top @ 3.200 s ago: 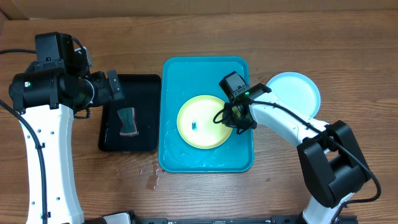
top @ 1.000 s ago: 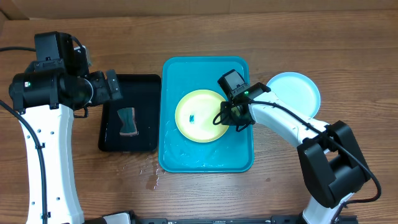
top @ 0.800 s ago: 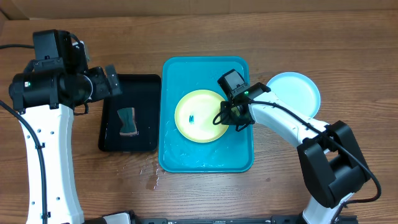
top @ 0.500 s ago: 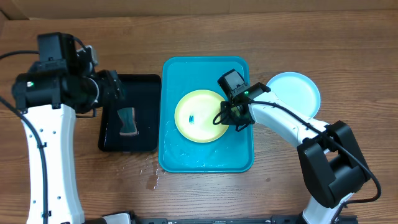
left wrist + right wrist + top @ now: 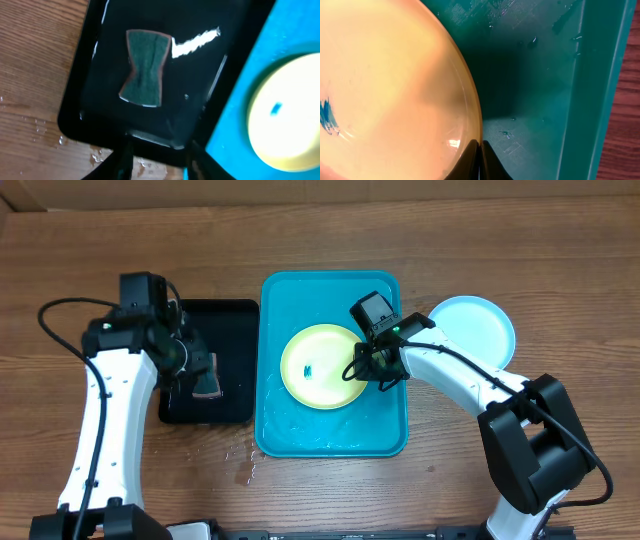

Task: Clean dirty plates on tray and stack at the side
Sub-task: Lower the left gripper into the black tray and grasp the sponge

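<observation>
The left claw (image 5: 159, 148) has swung in over the black tray (image 5: 200, 75) left of the tray (image 5: 300, 290). It is narrowed but empty, with the sponge (image 5: 145, 67) just ahead, so a grab looks imminent. The right claw (image 5: 480, 159) stays pinched on the rim of the smudged plate (image 5: 315, 365), inside the tray.

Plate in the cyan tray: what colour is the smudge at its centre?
Blue smudge on the pale yellow-green plate; clearest in the overhead view.
</observation>
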Available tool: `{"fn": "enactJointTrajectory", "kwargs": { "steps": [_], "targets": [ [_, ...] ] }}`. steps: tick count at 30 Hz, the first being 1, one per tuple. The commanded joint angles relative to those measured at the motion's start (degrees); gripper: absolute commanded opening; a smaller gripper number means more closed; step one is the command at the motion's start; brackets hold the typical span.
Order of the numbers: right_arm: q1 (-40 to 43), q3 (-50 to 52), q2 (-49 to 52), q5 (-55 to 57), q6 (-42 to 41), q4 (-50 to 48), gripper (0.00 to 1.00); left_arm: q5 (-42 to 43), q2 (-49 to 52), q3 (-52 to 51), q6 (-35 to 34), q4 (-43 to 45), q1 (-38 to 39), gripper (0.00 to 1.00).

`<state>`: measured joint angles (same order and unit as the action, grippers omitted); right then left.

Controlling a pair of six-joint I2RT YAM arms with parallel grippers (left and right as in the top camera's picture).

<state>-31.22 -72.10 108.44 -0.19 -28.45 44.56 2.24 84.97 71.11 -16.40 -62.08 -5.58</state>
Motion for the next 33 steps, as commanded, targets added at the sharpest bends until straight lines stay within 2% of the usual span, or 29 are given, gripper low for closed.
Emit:
{"fn": "enactJointTrajectory", "kwargs": {
  "steps": [1,10,14,21,33],
  "targets": [
    [-0.15,-0.94,-0.42,-0.09,0.44,-0.31,0.04,-2.95,0.63,-2.38,-0.33,2.73,0.46,0.34],
    [-0.15,-0.94,-0.42,-0.09,0.44,-0.28,0.04,-3.37,7.17,-3.67,-0.22,7.30,0.46,0.36],
    [-0.15,-0.94,-0.42,-0.09,0.44,-0.28,0.04,-3.30,11.08,-3.67,1.51,8.24,0.46,0.42],
    [-0.15,-0.94,-0.42,-0.07,0.44,-0.28,0.04,-3.26,15.15,-3.67,5.03,11.19,0.46,0.33],
    [-0.15,-0.94,-0.42,-0.07,0.44,-0.26,0.04,-3.28,21.44,-3.67,6.16,12.24,0.46,0.33]
  ]
}}
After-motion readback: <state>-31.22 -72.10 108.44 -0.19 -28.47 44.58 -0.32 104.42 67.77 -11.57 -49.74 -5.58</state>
